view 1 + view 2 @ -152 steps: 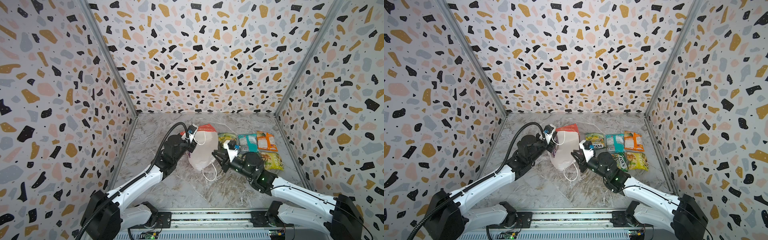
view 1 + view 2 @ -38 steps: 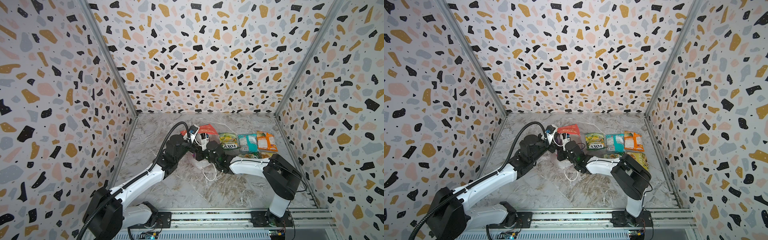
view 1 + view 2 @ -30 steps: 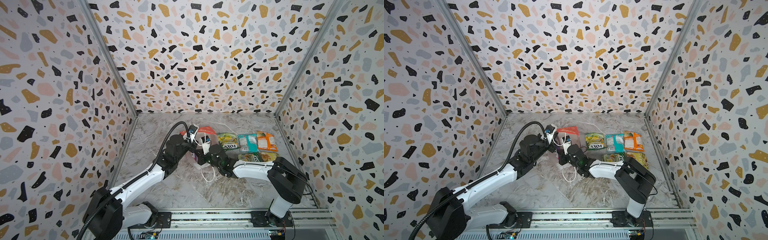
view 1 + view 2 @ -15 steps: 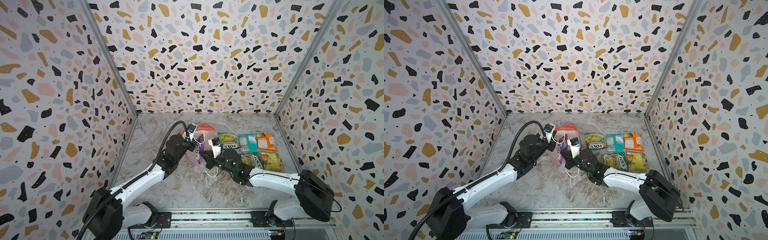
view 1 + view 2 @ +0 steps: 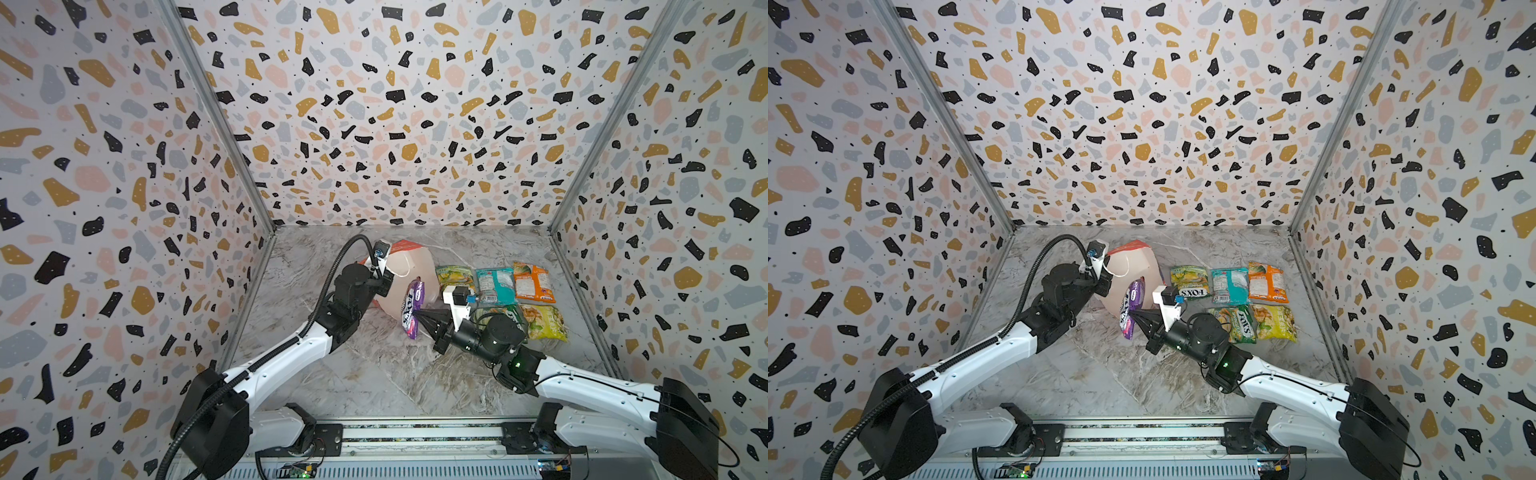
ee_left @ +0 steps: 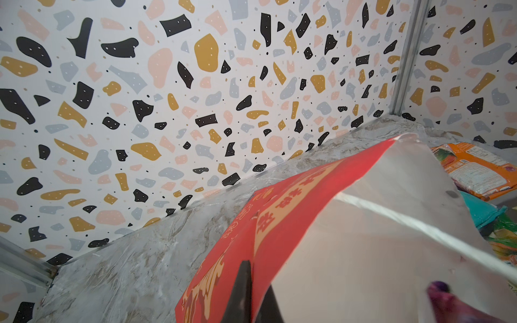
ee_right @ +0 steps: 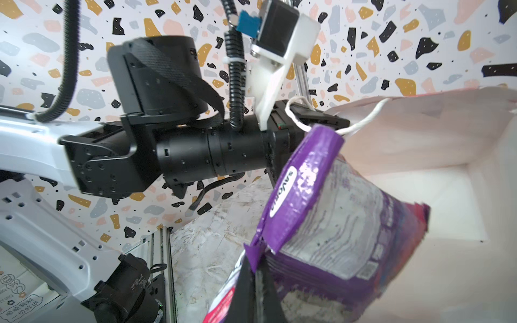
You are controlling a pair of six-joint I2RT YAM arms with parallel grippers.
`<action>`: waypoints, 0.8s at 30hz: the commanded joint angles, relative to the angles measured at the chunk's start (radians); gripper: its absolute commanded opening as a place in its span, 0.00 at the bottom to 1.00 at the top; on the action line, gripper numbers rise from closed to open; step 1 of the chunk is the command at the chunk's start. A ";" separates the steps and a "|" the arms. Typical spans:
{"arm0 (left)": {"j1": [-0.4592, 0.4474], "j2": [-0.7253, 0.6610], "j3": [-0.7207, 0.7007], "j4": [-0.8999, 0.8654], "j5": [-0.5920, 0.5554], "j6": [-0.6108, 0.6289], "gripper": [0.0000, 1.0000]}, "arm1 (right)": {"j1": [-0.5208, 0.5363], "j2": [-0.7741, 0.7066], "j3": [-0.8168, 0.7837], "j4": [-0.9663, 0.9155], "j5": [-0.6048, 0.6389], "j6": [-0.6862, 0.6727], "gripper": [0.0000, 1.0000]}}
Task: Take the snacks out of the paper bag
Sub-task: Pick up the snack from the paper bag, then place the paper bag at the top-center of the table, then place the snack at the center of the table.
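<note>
The right gripper (image 5: pixel 419 318), inside the paper bag (image 5: pixel 411 266) a second ago, has pulled back toward 5 o'clock, drawing the purple packet (image 5: pixel 412 305) out.

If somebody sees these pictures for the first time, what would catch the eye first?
The purple snack packet, pinched at one edge by the shut right gripper, stands out before the open mouth of the red paper bag. The left gripper clamps the bag's rim; the orange packet and four others lie flat on the table beside it.

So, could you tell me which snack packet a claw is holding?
The purple packet, pinched at its edge in the right claw; it is the only packet gripped.
</note>
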 commanded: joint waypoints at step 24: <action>-0.002 -0.070 -0.028 0.079 0.110 0.125 0.00 | 0.014 -0.388 0.172 -0.341 0.343 0.129 0.00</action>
